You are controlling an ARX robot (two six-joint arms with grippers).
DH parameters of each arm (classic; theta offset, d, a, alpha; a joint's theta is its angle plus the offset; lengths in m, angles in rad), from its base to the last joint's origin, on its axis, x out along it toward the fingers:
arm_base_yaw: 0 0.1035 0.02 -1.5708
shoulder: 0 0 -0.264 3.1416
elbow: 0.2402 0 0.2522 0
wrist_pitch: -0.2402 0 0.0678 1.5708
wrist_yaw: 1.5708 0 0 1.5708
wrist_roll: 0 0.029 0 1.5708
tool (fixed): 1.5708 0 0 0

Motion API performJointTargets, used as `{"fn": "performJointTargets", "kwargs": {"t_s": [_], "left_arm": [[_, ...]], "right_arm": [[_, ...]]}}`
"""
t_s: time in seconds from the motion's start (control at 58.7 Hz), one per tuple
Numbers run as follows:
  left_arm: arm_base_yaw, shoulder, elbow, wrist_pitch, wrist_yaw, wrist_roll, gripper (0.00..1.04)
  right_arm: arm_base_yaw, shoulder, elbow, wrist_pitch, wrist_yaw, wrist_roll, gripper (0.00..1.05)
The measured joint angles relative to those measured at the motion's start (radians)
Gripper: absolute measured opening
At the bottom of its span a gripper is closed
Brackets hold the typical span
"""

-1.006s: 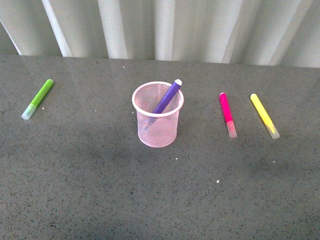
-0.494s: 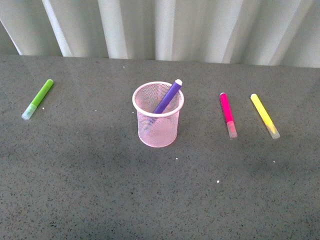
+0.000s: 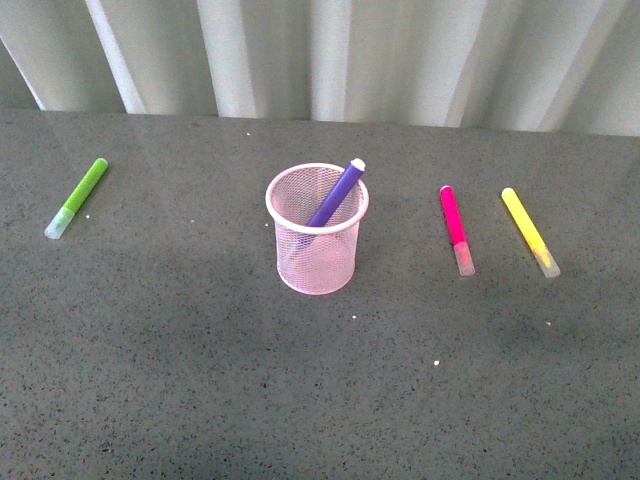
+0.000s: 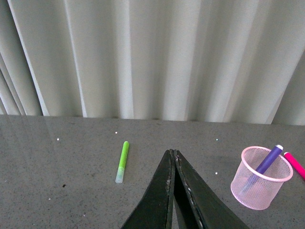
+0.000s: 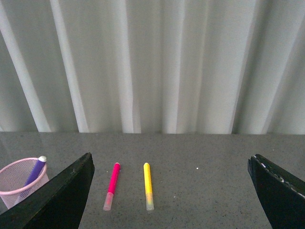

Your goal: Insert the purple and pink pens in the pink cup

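- Front view: the pink cup (image 3: 317,262) stands upright on the grey table (image 3: 200,380), a little left of the frame's centre.
- The purple pen (image 3: 337,193) is inside the cup. It leans toward the upper right, and its pale tip pokes out over the rim.
- The pink pen (image 3: 455,225) lies flat on the table right of centre, apart from the cup, with its clear cap toward the lower edge of the frame.
- A yellow marker (image 3: 529,231) lies just beyond it, further right and roughly parallel, and the two do not touch.
- A green marker (image 3: 78,196) lies at the far left, well apart from the cup.
- A pale pleated curtain (image 3: 400,60) fills the top of the frame.
- Nothing lies between the pink pen and the cup.
- Left wrist view: the left pincer (image 4: 172,152) is closed, its two dark fingers pressed together with nothing between them.
- Past it lie the green marker (image 4: 122,161) on one side and the cup (image 4: 257,193) with the purple pen (image 4: 268,160) on the other. One end of the pink pen (image 4: 296,163) shows at the frame's edge.
- Right wrist view: the right pincer (image 5: 170,157) is spread wide and empty.
- The pink pen (image 5: 112,185) and the yellow marker (image 5: 148,185) lie side by side on the table between its fingers. The cup (image 5: 14,183) sits partly behind one finger.
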Motion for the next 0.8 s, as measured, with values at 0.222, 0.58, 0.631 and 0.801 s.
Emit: {"fn": "performJointTargets", "kwargs": {"t_s": [0.222, 0.58, 0.631, 0.801], "left_arm": [[0.000, -0.001, 0.000, -0.003, 0.000, 0.000, 0.33], [0.000, -0.001, 0.000, -0.003, -0.001, 0.000, 0.97], [0.000, -0.001, 0.000, -0.003, 0.000, 0.002, 0.99], [0.000, -0.001, 0.000, -0.003, 0.000, 0.001, 0.98]], "right_arm": [[0.000, 0.000, 0.000, 0.000, 0.000, 0.000, 0.98], [-0.115, 0.785, 0.261, 0.856, -0.324, 0.124, 0.98], [-0.091, 0.971, 0.371, 0.915, -0.240, 0.098, 0.98], [-0.037, 1.526, 0.792, 0.623, -0.076, 0.070, 0.98]]}}
